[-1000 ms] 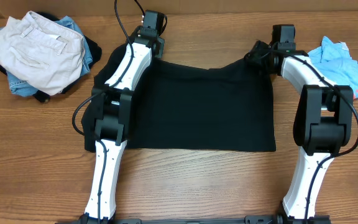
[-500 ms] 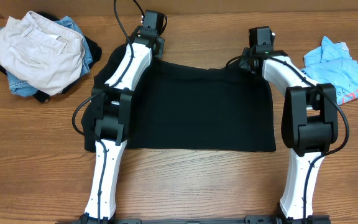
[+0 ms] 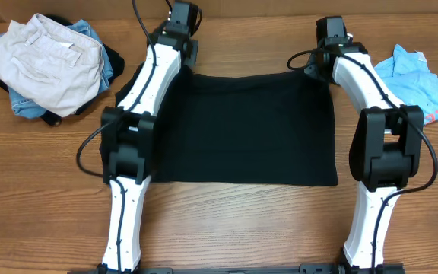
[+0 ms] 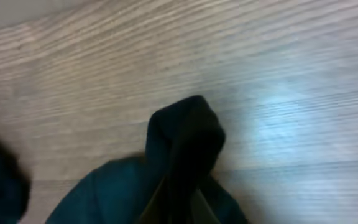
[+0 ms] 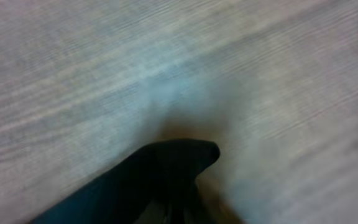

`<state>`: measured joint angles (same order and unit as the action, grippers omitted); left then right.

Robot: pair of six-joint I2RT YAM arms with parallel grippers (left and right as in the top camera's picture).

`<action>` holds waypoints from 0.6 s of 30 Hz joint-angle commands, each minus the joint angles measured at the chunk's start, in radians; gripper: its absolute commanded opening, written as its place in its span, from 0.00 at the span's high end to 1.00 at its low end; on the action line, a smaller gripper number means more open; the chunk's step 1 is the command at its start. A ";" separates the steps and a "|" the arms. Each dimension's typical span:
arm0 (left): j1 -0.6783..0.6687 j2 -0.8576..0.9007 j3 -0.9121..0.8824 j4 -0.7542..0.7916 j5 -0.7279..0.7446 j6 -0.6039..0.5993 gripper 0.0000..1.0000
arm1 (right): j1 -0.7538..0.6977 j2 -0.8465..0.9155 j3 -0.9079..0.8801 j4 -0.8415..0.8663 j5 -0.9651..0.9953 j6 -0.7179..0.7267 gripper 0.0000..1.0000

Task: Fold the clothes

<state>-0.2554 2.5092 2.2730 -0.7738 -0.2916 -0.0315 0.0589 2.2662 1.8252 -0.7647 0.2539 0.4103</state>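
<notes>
The black T-shirt lies spread flat at centre frame, its bottom hem straight. The left gripper is clenched on its upper-left corner and the right gripper on its upper-right corner. Wood table shows below the hem. Cream trousers sit upper left and a light blue tee far right, both apart from the shirt.

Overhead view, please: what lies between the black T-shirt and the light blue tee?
The right arm crosses the bare table strip between the black T-shirt and the light blue tee, seen overhead.
</notes>
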 commanded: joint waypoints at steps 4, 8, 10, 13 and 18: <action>-0.007 -0.156 0.021 -0.207 0.079 -0.063 0.96 | -0.031 -0.147 0.040 -0.175 0.014 0.142 0.96; -0.007 -0.238 0.021 -0.336 0.079 -0.151 0.96 | -0.066 -0.172 0.040 -0.248 -0.069 0.163 0.96; -0.007 -0.271 0.021 -0.425 0.080 -0.201 0.96 | -0.068 -0.172 0.040 -0.290 -0.069 0.163 0.96; -0.007 -0.280 0.021 -0.556 0.082 -0.247 0.96 | -0.068 -0.172 0.040 -0.325 -0.069 0.163 0.96; -0.006 -0.280 0.021 -0.715 0.080 -0.291 0.96 | -0.068 -0.172 0.040 -0.389 -0.069 0.166 0.96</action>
<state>-0.2554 2.2463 2.2803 -1.4532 -0.2127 -0.2874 -0.0109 2.1384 1.8381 -1.1374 0.1837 0.5678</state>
